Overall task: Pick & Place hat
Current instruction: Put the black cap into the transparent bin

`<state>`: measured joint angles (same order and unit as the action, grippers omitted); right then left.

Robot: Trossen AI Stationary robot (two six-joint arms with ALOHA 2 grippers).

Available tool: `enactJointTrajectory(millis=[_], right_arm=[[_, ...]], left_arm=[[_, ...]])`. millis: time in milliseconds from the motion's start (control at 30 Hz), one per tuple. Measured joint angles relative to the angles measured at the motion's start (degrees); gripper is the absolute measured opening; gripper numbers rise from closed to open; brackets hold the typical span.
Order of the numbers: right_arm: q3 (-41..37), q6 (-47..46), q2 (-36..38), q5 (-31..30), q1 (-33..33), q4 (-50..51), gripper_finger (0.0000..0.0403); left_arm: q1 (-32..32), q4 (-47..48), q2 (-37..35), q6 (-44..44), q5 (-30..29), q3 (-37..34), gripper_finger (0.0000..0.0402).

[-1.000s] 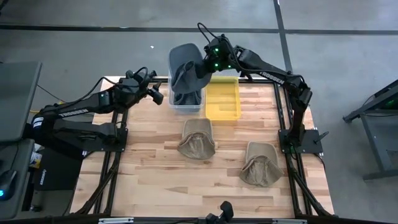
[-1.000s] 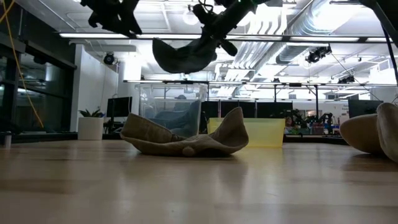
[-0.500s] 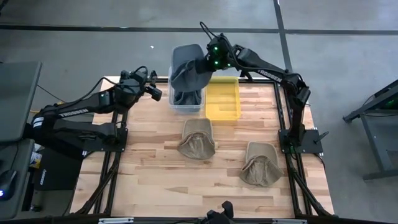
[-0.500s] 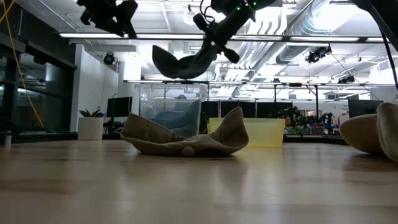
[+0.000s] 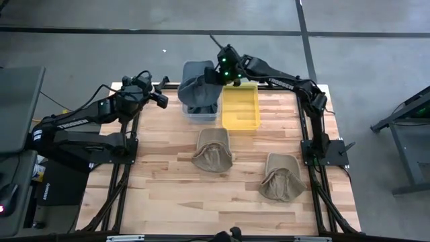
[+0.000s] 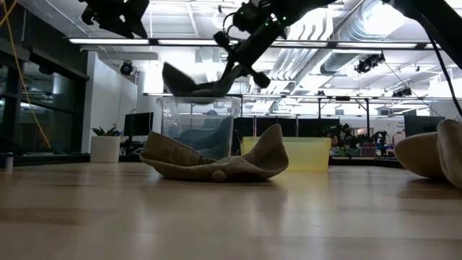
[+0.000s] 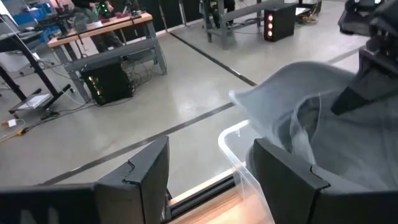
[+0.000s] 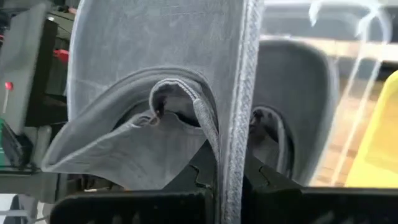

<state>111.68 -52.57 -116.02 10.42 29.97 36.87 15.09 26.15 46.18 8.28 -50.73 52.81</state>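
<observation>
The right claw (image 5: 216, 75) is clamped on the brim of a grey hat (image 5: 197, 86) and holds it just above the clear bin (image 5: 200, 114), which stands at the far edge of the bench (image 5: 168, 188), left of the yellow tray (image 5: 240, 107). In the right wrist view the hat's brim (image 8: 233, 124) runs straight down between the two dark fingers, which are pressed tight on the fabric, with the crown (image 8: 155, 143) hanging to one side. The low view shows the hat (image 6: 191, 81) sagging from the claw (image 6: 229, 68) so that its lowest part meets the bin's rim (image 6: 198, 100); another grey hat appears to lie inside the bin already.

This looks like the placing step, nearly done: the hat is carried and lined up over the bin but not yet let go. The next move calls for easing the hat a little lower so the crown drops inside the walls, then opening the fingers; the floppy brim could catch on the rim and leave the hat draped over the edge.

The left claw (image 5: 161, 99) waits in the air by the far left corner of the bench, its fingers (image 7: 143, 180) spread apart and holding nothing. Two tan hats lie on the bench, one (image 5: 212, 149) near the middle, the other (image 5: 281, 176) toward the near right corner.
</observation>
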Motion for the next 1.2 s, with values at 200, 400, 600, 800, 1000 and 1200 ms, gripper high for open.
enactJointTrajectory(millis=[200,400,600,800,1000,1200], right_arm=[[0.01,-2.73,-1.17,0.51,-1.09,-0.05,0.0008],[0.00,-3.86,-1.45,-1.34,-0.83,3.33,0.0008],[0.00,-4.21,-1.43,-3.07,-0.71,4.85,0.0016],[0.00,-2.00,-1.43,-1.07,-0.69,5.36,0.0029],[0.00,0.10,-1.43,-0.80,-0.75,5.28,0.0094],[0.00,0.57,-1.43,-0.36,-0.64,5.12,0.0176]], left_arm=[[0.01,2.48,0.04,2.36,0.22,-0.01,0.0208],[0.02,2.78,0.04,3.16,0.49,-0.01,0.0208],[0.02,2.80,0.04,4.04,0.67,-0.01,0.0208],[0.02,3.82,0.04,4.06,0.65,-0.01,0.0208],[0.02,4.46,0.04,4.10,1.06,-0.01,0.0208],[0.02,4.47,0.04,4.08,1.11,-0.01,0.0208]])
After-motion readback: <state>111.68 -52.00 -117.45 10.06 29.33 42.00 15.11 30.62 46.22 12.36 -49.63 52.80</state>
